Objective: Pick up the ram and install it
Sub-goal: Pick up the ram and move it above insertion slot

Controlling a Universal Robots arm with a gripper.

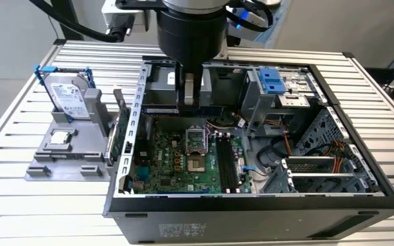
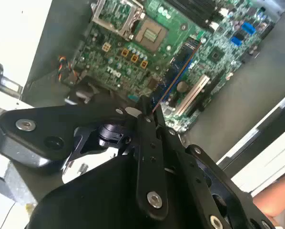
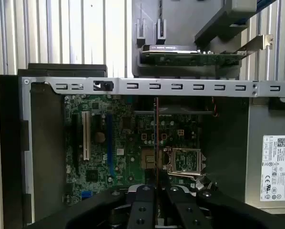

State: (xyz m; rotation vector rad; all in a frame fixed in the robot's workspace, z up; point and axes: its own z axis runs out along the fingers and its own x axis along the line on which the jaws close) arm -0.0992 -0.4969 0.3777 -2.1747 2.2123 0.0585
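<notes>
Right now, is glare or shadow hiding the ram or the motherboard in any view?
Exterior view: even light, no glare; the case interior is dimmer under the gripper. First wrist view: the table slats wash out white, yet the ram reads as a thin edge over the motherboard. Second wrist view: a blown-out white patch beside the case; the motherboard is well lit.

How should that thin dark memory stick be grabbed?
Pinch the long, thin dark ram stick mid-length across its flat faces, from the edge away from the green motherboard, as the claw does: thin flat shape, slot edge left free.
</notes>
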